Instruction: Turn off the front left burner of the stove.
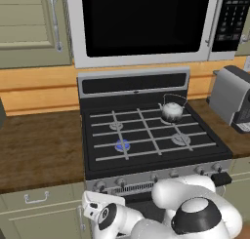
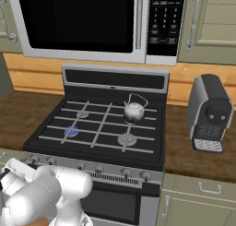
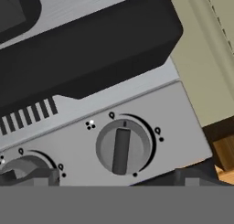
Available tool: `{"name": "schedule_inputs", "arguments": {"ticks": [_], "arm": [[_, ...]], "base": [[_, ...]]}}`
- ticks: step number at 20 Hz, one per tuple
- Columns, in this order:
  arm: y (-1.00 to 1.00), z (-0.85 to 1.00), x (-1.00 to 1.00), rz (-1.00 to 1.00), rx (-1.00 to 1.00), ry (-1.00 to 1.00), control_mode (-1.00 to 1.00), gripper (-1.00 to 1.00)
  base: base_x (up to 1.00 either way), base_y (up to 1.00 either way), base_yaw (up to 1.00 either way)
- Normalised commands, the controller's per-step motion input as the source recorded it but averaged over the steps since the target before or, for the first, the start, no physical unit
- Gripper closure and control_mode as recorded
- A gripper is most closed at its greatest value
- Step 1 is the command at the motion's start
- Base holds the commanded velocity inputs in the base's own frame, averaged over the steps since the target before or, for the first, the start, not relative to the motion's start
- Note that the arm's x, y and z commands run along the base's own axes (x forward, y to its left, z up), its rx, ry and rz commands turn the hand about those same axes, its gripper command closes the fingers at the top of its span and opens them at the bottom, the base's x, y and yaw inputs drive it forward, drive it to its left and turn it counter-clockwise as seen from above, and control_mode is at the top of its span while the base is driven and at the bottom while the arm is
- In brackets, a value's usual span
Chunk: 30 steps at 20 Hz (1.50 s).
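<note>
The step in hand looked like the approach to the control knob: the front left burner (image 1: 122, 145) was still lit blue, left of centre in the left base view, on the black top of the stove (image 1: 215, 146), so nothing had been turned off yet. In the hand view a round grey knob (image 3: 122, 146) sat at lower centre on the silver control panel (image 3: 183, 113), its raised bar running nearly straight up the frame; a second knob (image 3: 25, 168) peeked in at the lower left, and the dark oven handle (image 3: 91, 49) crossed the upper half. The gripper (image 3: 119, 179) was aimed squarely at the centre knob, its two dark fingertips (image 3: 32, 177) standing wide apart at the bottom edge, one either side of the knob, jaws open and holding nothing. The next move would probably call for closing in until the fingers straddled the bar, pinching it, then rotating the wrist to the off mark. The arm was folded low in front of the range, its white links bunched at the bottom of both base views with the hand near the panel's left end.
</note>
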Motion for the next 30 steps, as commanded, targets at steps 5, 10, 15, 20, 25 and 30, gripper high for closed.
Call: {"name": "schedule_inputs", "arguments": {"ticks": [5, 10, 15, 20, 25, 30], "arm": [[0.00, 0.00, 0.15, 0.00, 0.00, -0.02, -1.00, -1.00], [0.00, 0.00, 0.14, 0.00, 0.00, -0.01, -1.00, -1.00], [0.00, 0.00, 0.06, 0.00, 0.00, -0.01, -1.00, -1.00], [0.07, -0.14, 0.00, 0.00, 0.00, -0.02, -1.00, -1.00], [0.04, -0.03, 0.01, 0.00, 0.00, -0.03, -1.00, -1.00], [0.02, 0.00, 0.03, 0.00, 0.00, -0.01, -1.00, -1.00]], "base": [[0.00, 0.00, 0.00], [0.00, 0.00, 0.00], [0.00, 0.00, 0.00], [0.00, 0.00, 0.00], [0.00, 0.00, 0.00], [0.00, 0.00, 0.00]]}}
